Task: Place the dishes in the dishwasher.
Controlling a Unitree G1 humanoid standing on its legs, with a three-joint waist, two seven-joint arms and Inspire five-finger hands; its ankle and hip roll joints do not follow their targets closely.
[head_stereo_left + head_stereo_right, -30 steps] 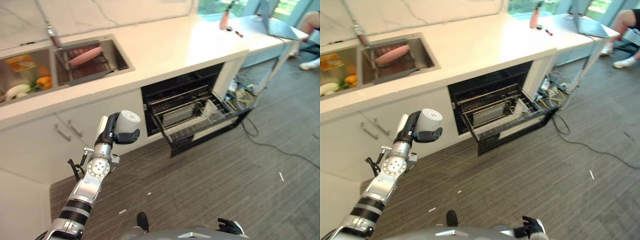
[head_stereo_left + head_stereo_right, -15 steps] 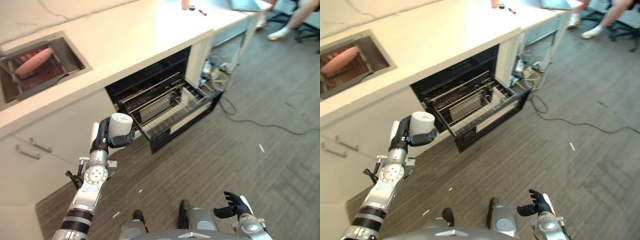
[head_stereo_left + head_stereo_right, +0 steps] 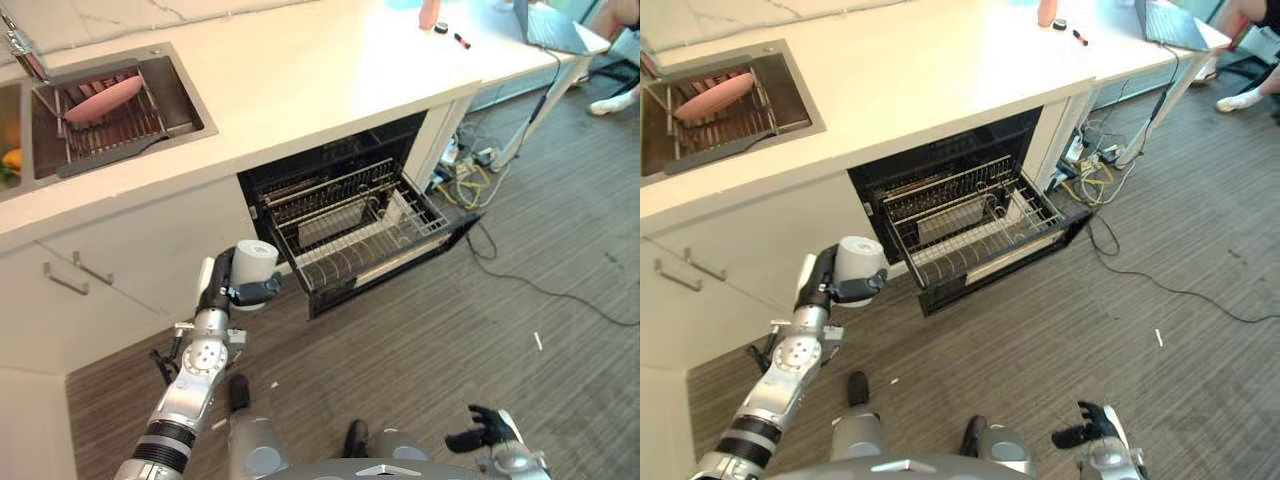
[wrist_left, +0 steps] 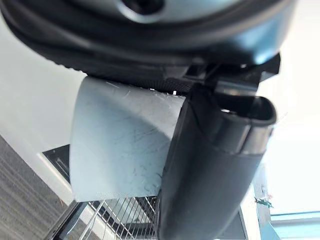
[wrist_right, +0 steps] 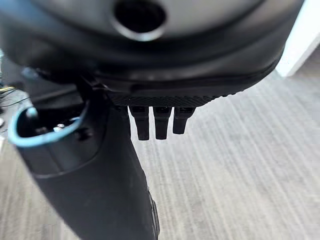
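My left hand (image 3: 222, 288) is shut on a white cup (image 3: 256, 262), held upside down above the floor just left of the open dishwasher (image 3: 345, 165). Up close, the cup (image 4: 120, 145) sits between the palm and the thumb (image 4: 210, 170). The dishwasher's wire rack (image 3: 352, 245) is pulled out over the floor. A pink plate (image 3: 103, 98) leans in the drying rack of the sink (image 3: 192, 108). My right hand (image 3: 487, 440) hangs low over the floor at the lower right, fingers relaxed and holding nothing.
A long white counter (image 3: 300, 70) runs above the dishwasher, with white cabinet doors (image 3: 110, 270) to its left. Cables (image 3: 510, 265) lie on the floor right of the rack. A pink bottle (image 3: 428, 12) and a laptop (image 3: 550, 25) stand far right, near a person's shoe (image 3: 610, 103).
The whole picture has shifted, so the camera has moved. The cup stays in my left hand near the rack's left corner. My right hand hangs as before.
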